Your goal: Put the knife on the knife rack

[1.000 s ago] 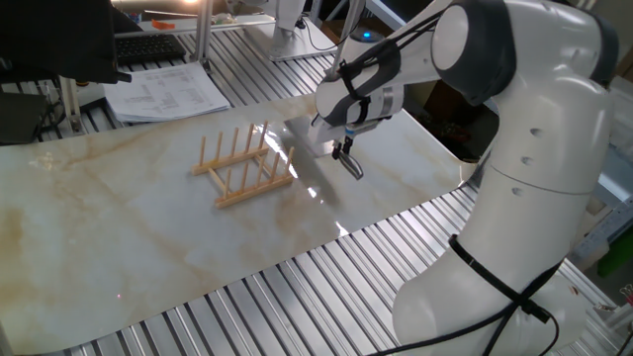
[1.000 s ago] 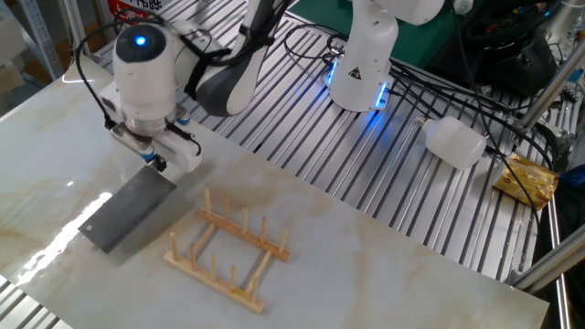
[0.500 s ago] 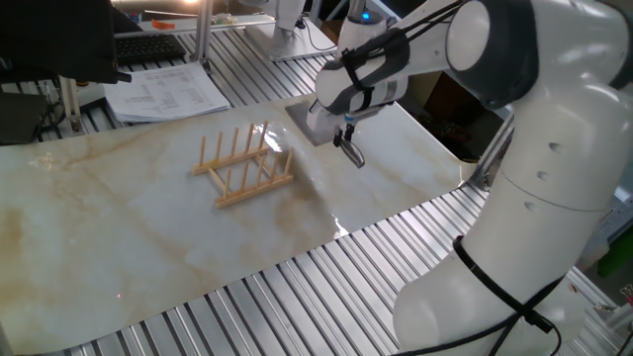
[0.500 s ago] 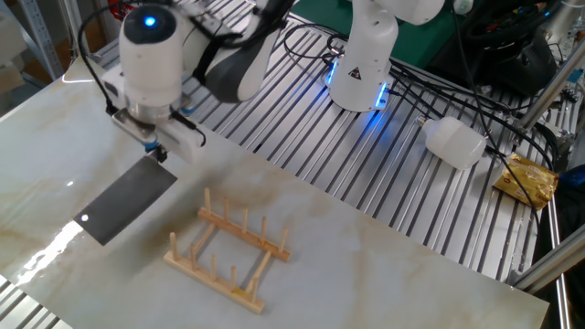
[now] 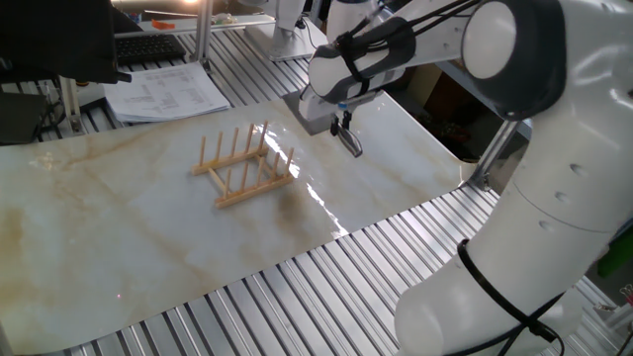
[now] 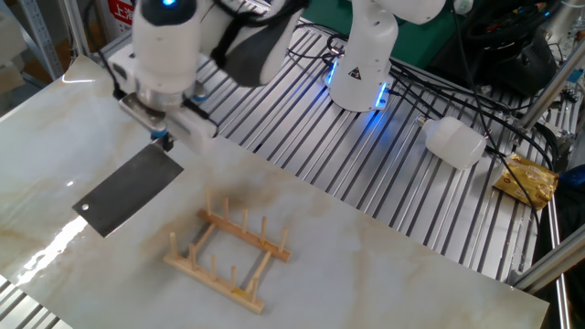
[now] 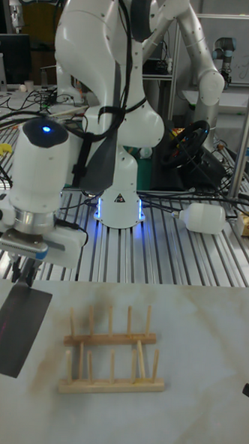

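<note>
The knife (image 6: 128, 190) is a cleaver with a broad dull-steel blade. It hangs in the air over the marble tabletop, with my gripper (image 6: 162, 140) shut on its handle end. In the tall fixed view the blade (image 7: 16, 330) slopes down to the left of the knife rack (image 7: 113, 353), below the gripper (image 7: 24, 275). The knife rack (image 6: 230, 251) is light wood with upright pegs, standing apart from the blade with nothing in it. From the first fixed view the knife (image 5: 309, 111) is behind and right of the knife rack (image 5: 247, 166), under the gripper (image 5: 341, 126).
The marble slab (image 5: 119, 227) lies on a ribbed metal table. Papers (image 5: 168, 91) and a keyboard (image 5: 148, 44) sit at the far left. A white light bulb, a snack packet (image 6: 528, 178) and the robot base (image 6: 364, 64) with cables stand beyond the slab.
The gripper has risen and drawn back from the slab with the knife. The blade, low over the marble a second ago, now hangs higher. The rack has not moved.
</note>
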Tool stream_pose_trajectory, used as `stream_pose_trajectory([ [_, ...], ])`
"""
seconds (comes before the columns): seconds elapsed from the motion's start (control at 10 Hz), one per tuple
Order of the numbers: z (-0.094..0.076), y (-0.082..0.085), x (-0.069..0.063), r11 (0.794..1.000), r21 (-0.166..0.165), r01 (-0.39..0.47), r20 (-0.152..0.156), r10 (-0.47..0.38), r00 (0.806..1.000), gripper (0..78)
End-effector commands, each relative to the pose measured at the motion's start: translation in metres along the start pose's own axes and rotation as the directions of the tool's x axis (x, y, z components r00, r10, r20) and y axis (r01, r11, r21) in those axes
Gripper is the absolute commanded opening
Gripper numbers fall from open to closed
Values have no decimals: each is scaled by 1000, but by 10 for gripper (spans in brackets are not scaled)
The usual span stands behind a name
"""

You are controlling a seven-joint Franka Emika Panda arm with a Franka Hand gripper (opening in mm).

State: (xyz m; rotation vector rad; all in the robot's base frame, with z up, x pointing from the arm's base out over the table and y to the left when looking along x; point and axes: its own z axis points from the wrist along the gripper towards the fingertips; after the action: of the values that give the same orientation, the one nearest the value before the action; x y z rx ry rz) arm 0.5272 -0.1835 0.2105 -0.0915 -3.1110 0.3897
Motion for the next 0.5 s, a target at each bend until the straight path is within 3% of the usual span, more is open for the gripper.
stream_pose_trajectory([
  [0.1,-21,6,3,999,24,-28,-23,29,999,11],
  [0.5,-26,7,-6,999,34,-35,-37,37,999,11],
])
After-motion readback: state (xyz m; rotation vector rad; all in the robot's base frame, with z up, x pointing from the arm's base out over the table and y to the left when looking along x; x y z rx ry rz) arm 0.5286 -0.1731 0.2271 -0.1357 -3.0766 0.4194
